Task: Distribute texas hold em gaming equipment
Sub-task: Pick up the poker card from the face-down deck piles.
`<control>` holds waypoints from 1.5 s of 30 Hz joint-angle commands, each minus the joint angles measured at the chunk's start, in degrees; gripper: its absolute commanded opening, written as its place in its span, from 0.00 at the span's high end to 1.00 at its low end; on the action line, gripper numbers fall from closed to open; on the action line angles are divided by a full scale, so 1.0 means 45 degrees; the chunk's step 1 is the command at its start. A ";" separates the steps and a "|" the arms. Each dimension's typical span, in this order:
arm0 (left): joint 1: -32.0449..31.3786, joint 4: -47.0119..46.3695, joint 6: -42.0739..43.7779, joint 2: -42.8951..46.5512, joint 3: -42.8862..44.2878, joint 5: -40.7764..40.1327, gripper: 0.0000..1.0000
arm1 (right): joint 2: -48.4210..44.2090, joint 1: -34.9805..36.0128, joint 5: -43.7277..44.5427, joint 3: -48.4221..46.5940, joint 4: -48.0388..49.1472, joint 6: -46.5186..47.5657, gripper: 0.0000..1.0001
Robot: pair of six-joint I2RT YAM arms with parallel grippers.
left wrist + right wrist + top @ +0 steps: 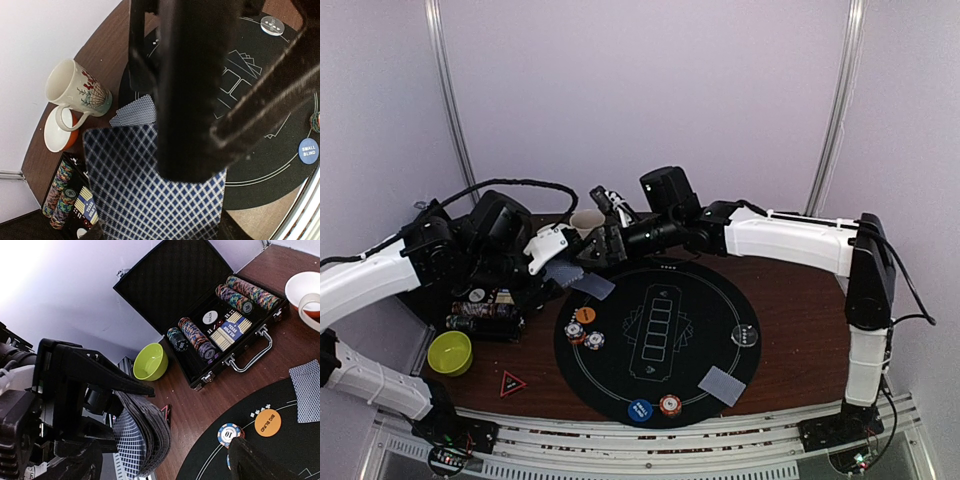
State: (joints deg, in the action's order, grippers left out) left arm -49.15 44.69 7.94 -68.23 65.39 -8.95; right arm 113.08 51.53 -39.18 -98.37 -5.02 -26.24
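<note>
My left gripper [555, 265] is shut on a deck of blue-checked cards [565, 273], held above the mat's far left edge; the deck fills the left wrist view [145, 190]. My right gripper [593, 250] is open, its fingers just right of the deck [142, 435], and one black finger [190, 100] hides part of the top card in the left wrist view. Single cards lie face down at the mat's far left [596, 286] and near right [723, 385]. An orange disc [585, 314], two chip stacks [584, 337], a blue disc [640, 410], a chip stack [670, 404] and a clear disc [747, 335] sit on the mat.
The round black mat [660, 290] covers the table's middle. An open black chip case [485, 312] stands at the left, with a green bowl [450, 352] and a red triangle [511, 383] in front of it. A white mug [587, 222] stands behind the grippers.
</note>
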 commanded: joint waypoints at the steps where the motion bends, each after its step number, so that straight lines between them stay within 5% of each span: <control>1: 0.0081 -0.0509 0.0173 -0.0090 0.0431 0.0231 0.46 | 0.0465 0.0182 -0.0518 -0.0883 -0.0308 0.0019 0.12; 12: 0.0079 -0.0550 0.0184 -0.0055 0.0433 0.0194 0.47 | 0.1055 0.0405 0.1795 -0.2382 -0.3085 0.1715 0.27; 22: 0.0079 -0.0789 0.0168 0.0209 0.0287 0.0248 0.48 | 0.0750 0.0403 0.2683 -0.2748 -0.3656 0.2087 0.69; 26: 0.0081 -0.0790 0.0168 0.0297 0.0095 0.0024 0.48 | 0.0569 0.0402 0.2793 -0.2908 -0.3894 0.2174 0.77; 30: 0.0081 -0.0770 0.0122 0.0279 0.0021 -0.0170 0.48 | 0.0397 0.0386 0.3046 -0.3137 -0.4458 0.2328 1.00; 39: 0.0081 -0.0751 -0.0755 -0.0059 -0.0149 -0.0485 0.48 | -0.1546 -0.0089 0.4386 -0.2059 -0.4626 0.1708 1.00; 45: 0.0075 -0.0759 -0.1498 -0.0284 -0.0175 -0.1159 0.48 | -0.4851 -0.1438 0.5492 0.2228 -0.2881 -0.1927 1.00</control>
State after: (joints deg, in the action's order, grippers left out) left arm -48.80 44.18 4.34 -68.71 65.01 -11.81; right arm 101.08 48.99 -20.23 -100.25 -23.14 -22.90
